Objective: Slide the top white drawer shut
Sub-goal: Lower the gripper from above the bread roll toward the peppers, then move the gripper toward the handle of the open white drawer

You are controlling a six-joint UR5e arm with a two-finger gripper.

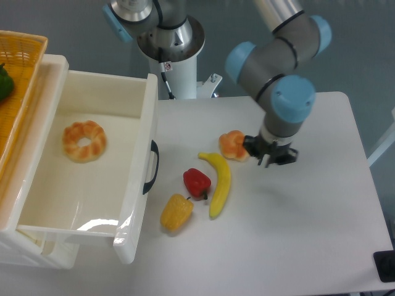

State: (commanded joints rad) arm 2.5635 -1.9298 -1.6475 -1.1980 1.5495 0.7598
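The drawer [92, 166] stands pulled far out of its cabinet at the left of the tabletop [290, 234], its glossy white tray open to view. Its front panel faces right and bears a curved black handle [152, 167]. Inside the drawer, toward the back left, lies a ring-shaped bun [84, 140].

Nearest of the loose things, just right of the drawer's front near the lower end of the handle, lies a yellow pepper [176, 212]. Just behind it and a little further right of the drawer sits a red pepper [197, 182], touching or nearly touching a banana [219, 180] that lies lengthwise on its right. Farther back, well right of the drawer, a second bun [232, 145] rests on the tabletop by the banana's far tip.

The claw [270, 155] hangs low at that bun's right side, well apart from the drawer and its handle; the arm's wrist hides most of it, so I cannot tell whether it is open or closed.

Behind the drawer's left edge, a yellow basket [21, 68] sits on the cabinet top with something green [4, 82] in it. Farthest back, beyond the drawer's right rear corner, stands the arm's base [176, 58].
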